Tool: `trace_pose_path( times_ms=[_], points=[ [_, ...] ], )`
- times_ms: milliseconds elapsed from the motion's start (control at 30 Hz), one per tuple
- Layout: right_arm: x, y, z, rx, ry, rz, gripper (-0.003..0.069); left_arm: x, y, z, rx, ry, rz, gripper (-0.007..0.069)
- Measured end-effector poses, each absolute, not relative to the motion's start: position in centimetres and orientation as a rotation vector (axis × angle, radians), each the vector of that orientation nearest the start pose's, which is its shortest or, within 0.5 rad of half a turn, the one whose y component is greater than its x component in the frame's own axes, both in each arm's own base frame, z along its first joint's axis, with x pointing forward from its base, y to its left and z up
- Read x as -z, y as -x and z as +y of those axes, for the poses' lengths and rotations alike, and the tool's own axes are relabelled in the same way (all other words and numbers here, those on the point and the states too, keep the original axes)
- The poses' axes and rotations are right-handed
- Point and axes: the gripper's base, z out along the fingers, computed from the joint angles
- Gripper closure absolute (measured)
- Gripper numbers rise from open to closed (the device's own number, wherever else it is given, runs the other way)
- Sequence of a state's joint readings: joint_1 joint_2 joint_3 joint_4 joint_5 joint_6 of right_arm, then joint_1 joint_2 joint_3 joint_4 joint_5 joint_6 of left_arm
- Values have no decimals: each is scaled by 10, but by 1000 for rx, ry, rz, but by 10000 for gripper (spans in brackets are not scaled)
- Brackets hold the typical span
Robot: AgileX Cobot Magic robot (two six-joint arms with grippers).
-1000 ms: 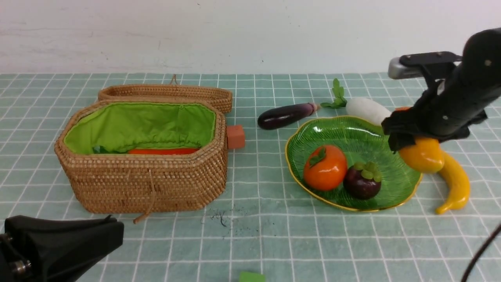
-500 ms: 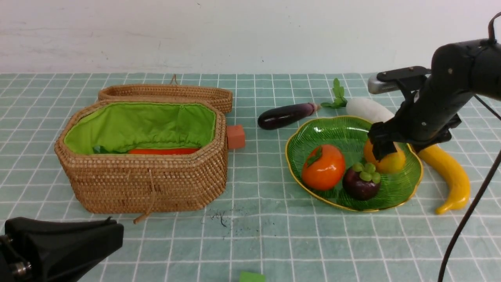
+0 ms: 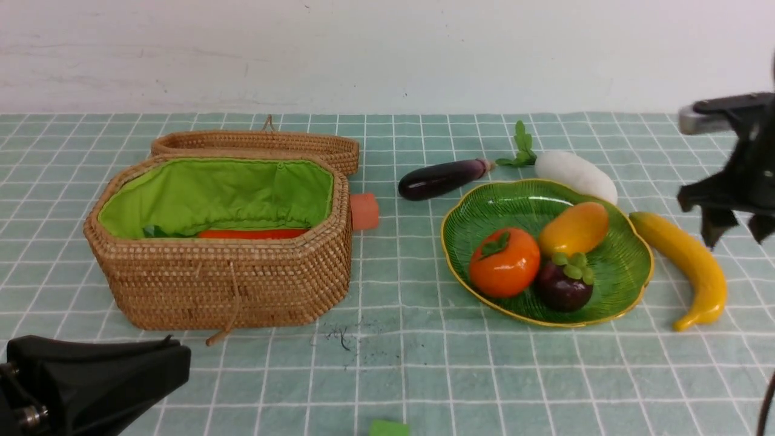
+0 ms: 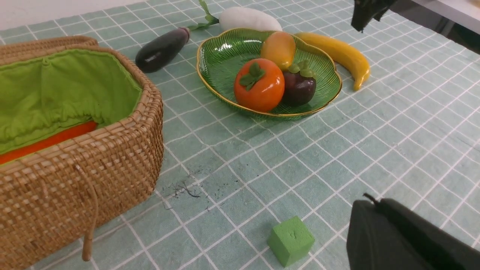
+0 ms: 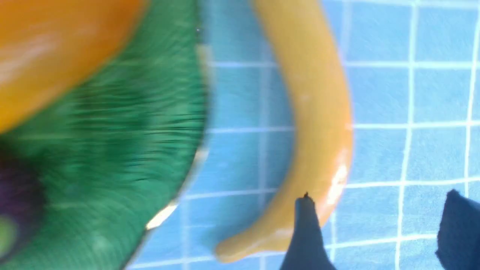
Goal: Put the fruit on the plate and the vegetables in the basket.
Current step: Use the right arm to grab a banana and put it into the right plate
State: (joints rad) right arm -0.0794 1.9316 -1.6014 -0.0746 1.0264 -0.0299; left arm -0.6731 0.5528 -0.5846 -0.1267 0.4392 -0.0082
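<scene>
Low at the far left, by the front edge of the desk (image 3: pixel 424 363): the left end effector (image 3: pixel 175 357), clenched shut, empty.

Next along, the basket (image 3: pixel 224 284), its lid (image 3: pixel 254 145) lying open behind it, green lining showing, the carrot (image 3: pixel 254 233) down inside along the near wall. Just beside the basket's right end, a salmon block (image 3: pixel 365 211). At the very front edge, a green cube (image 3: pixel 389 429).

Right of centre, on the desk behind the plate (image 3: pixel 629 266): the eggplant (image 3: pixel 442 178) and then the radish (image 3: pixel 575 172), stem ends close together, the radish right at the plate's far rim.

On the plate, bunched together: persimmon (image 3: pixel 504 261), mangosteen (image 3: pixel 564 287), mango (image 3: pixel 574 229).

Just off the plate's right rim, flat on the desk: the banana (image 3: pixel 684 260).

Above and to the right of the banana, off the desk: the right end effector (image 3: pixel 735 233), released, jaws spread, gripping nothing.
</scene>
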Motion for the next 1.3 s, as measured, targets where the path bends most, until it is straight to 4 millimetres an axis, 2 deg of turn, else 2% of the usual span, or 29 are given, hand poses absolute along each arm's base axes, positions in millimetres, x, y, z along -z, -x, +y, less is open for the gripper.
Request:
trace_pose_path(
  times_ms=[67,100,167,267,400,500,567,633,800,900,933,1000,1033,1067,1133,1167,1200,1233,1267,1300],
  points=[
    [-228,-416,-54,17,-66,2855,193,-327,-85,-74,584,-569,1848,638],
    [-227,-417,-54,7,-69,2852,190,-327,-85,-74,584,-569,1848,638],
    [-211,-423,-60,-90,-76,2844,179,-327,-85,-74,584,-569,1848,638],
    [-194,-431,-63,-91,6,2832,174,-327,-85,-74,584,-569,1848,638],
    [-182,-437,-64,-76,27,2818,174,-327,-85,-74,585,-569,1848,638],
    [-165,-440,-65,-74,31,2839,202,-327,-85,-74,588,-567,1849,638],
    [-163,-441,-66,-69,38,2836,253,-327,-85,-74,592,-565,1850,638],
    [-163,-441,-66,-63,43,2834,348,-327,-85,-74,594,-564,1850,638],
    [-166,-440,-66,-71,41,2856,351,-327,-85,-74,595,-564,1851,638],
    [-178,-436,-64,-91,37,2885,351,-327,-85,-74,595,-564,1851,638],
    [-189,-434,-63,-92,44,2878,351,-327,-85,-74,595,-564,1851,638],
    [-230,-432,-54,-63,217,2812,351,-327,-85,-74,586,-568,1848,637],
    [-234,-432,-54,-57,239,2802,351,-327,-85,-74,584,-569,1848,637],
    [-262,-432,-43,2,484,2697,351,-327,-85,-74,580,-571,1846,636],
    [-287,-434,-24,72,816,2536,351,-327,-85,-74,576,-572,1841,636],
    [-296,-436,-12,117,1022,2418,351,-328,-85,-74,577,-571,1839,636],
    [-297,-437,-10,124,1055,2397,351,-328,-85,-74,577,-571,1839,636],
    [-299,-442,11,178,1314,2216,351,-328,-85,-74,577,-570,1837,634],
    [-299,-442,11,178,1314,2216,351,-328,-85,-74,577,-570,1837,634],
    [-292,-449,27,229,1484,2075,351,-328,-85,-74,577,-570,1837,634]
  ],
)
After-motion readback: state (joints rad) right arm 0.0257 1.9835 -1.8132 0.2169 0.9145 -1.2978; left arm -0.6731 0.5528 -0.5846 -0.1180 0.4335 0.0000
